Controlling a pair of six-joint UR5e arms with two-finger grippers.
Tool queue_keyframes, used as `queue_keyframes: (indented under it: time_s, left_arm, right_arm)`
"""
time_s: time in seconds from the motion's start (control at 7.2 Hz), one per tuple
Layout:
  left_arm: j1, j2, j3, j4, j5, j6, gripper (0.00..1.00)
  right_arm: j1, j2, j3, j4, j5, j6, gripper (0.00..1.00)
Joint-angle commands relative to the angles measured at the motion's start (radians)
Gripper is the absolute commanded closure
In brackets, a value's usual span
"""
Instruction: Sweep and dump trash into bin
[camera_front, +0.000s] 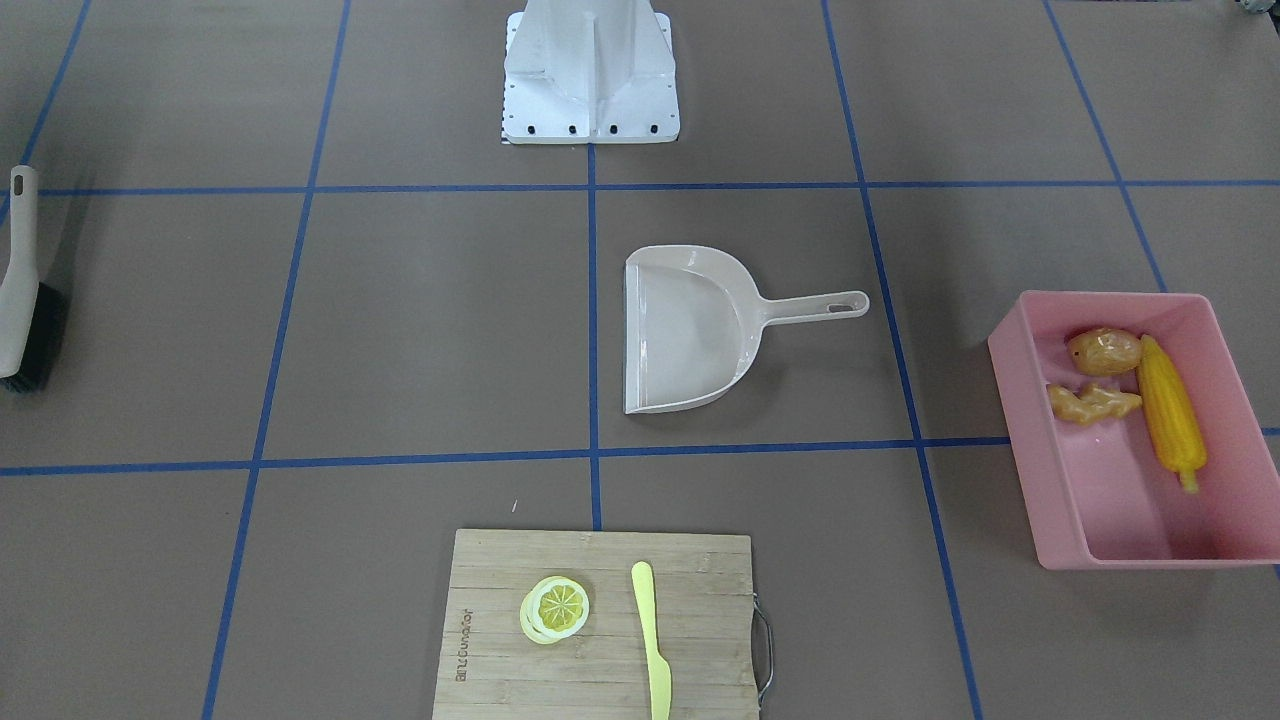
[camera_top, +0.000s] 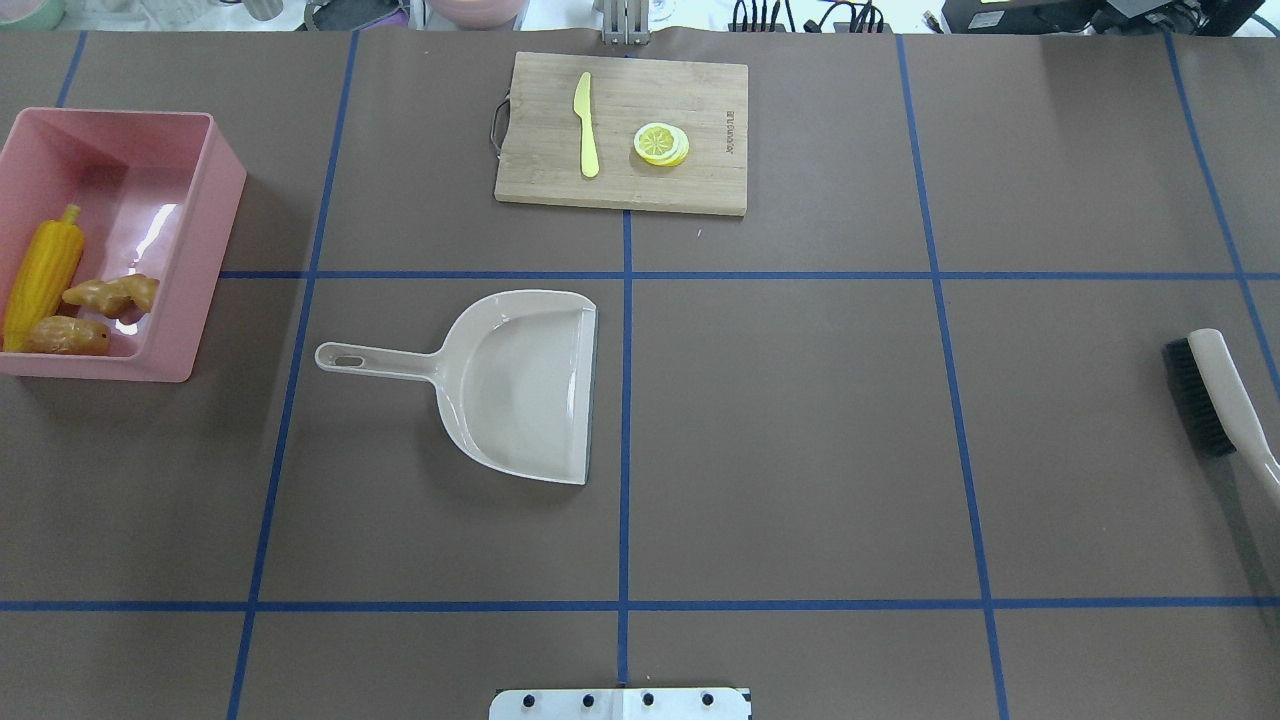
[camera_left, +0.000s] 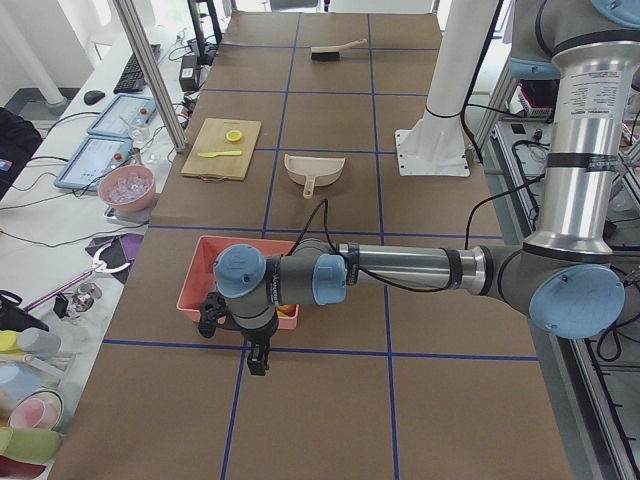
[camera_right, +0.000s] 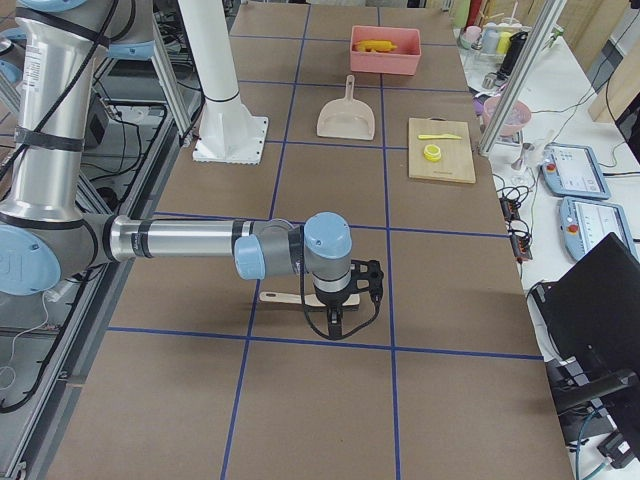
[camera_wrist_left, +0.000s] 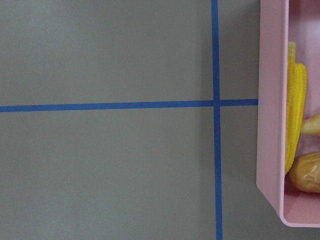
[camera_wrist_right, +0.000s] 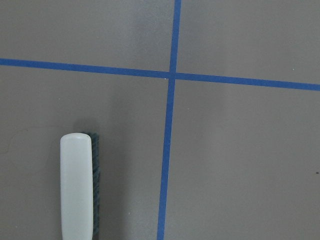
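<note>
The pink bin stands at the table's left end. In it lie the yellow corn cob, the brown potato and the tan ginger root. The left wrist view shows the bin's wall with the corn and potato inside. My left gripper hangs beside the bin, seen only in the exterior left view, so I cannot tell whether it is open. My right gripper hangs over the brush, seen only in the exterior right view, so whether it is open is also unclear.
The beige dustpan lies mid-table, handle toward the bin. The brush lies at the table's right end and shows in the right wrist view. A wooden cutting board at the far edge holds a lemon slice and a yellow knife.
</note>
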Motion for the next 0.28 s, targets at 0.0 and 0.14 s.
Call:
queue_keyframes:
  time_s: [0.0, 0.14]
  left_arm:
    - [0.000, 0.000, 0.000, -0.002, 0.000, 0.000, 0.01]
    - [0.000, 0.000, 0.000, 0.000, 0.000, 0.000, 0.01]
  right_arm:
    - [0.001, 0.001, 0.001, 0.000, 0.000, 0.000, 0.00]
    - [0.000, 0.001, 0.001, 0.000, -0.002, 0.000, 0.00]
